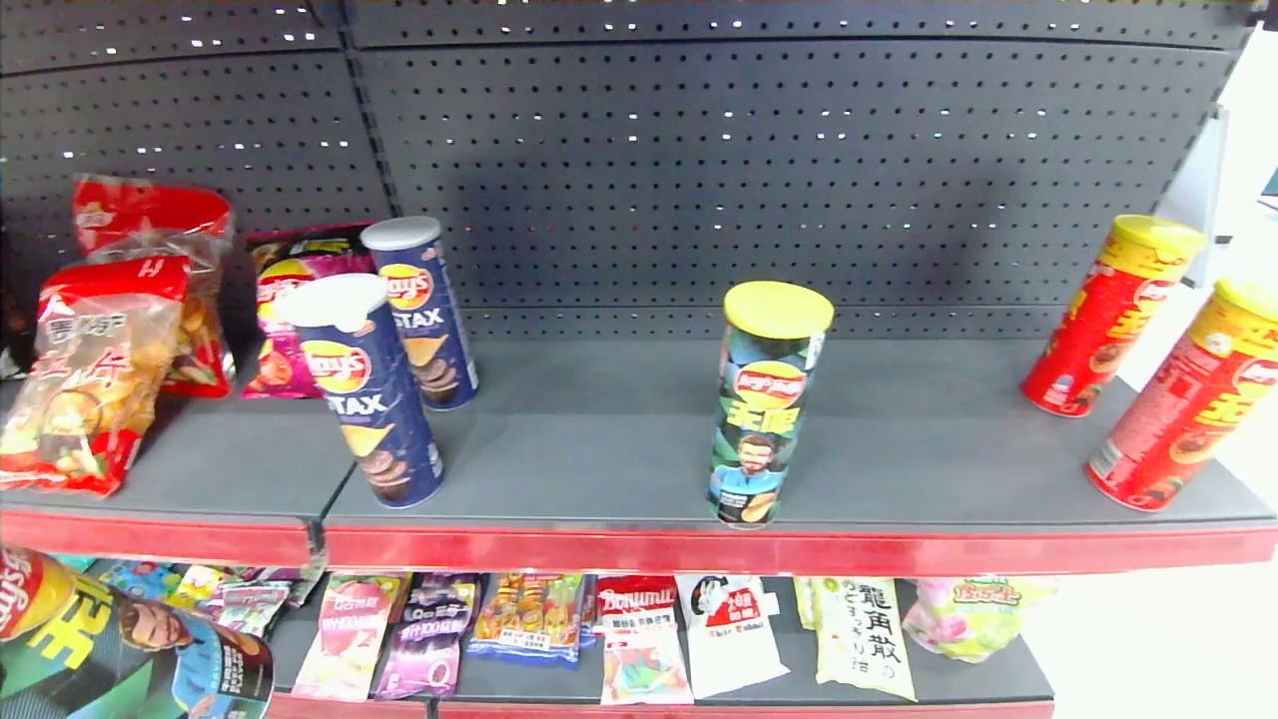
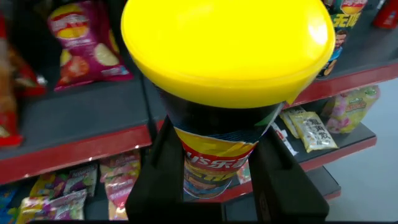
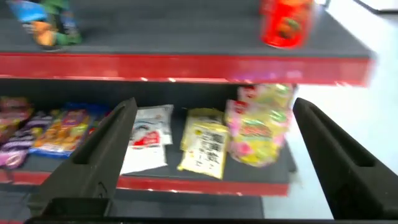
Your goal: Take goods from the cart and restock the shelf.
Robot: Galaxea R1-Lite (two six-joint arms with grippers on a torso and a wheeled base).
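A yellow-lidded chip can (image 2: 227, 46) with a green and blue label stands between the fingers of my left gripper (image 2: 219, 152), which is shut on its body. In the head view the same can (image 1: 120, 649) lies tilted at the bottom left, below the red front edge of the grey upper shelf (image 1: 619, 439). A matching can (image 1: 764, 399) stands upright near the front middle of that shelf. My right gripper (image 3: 214, 168) is open with nothing between its fingers, in front of the lower shelf (image 3: 205, 183).
On the upper shelf, two blue cans (image 1: 374, 389) and snack bags (image 1: 90, 369) stand at the left, two red cans (image 1: 1113, 315) at the right. Bare shelf lies on both sides of the middle can. Snack packets (image 1: 639, 639) fill the lower shelf.
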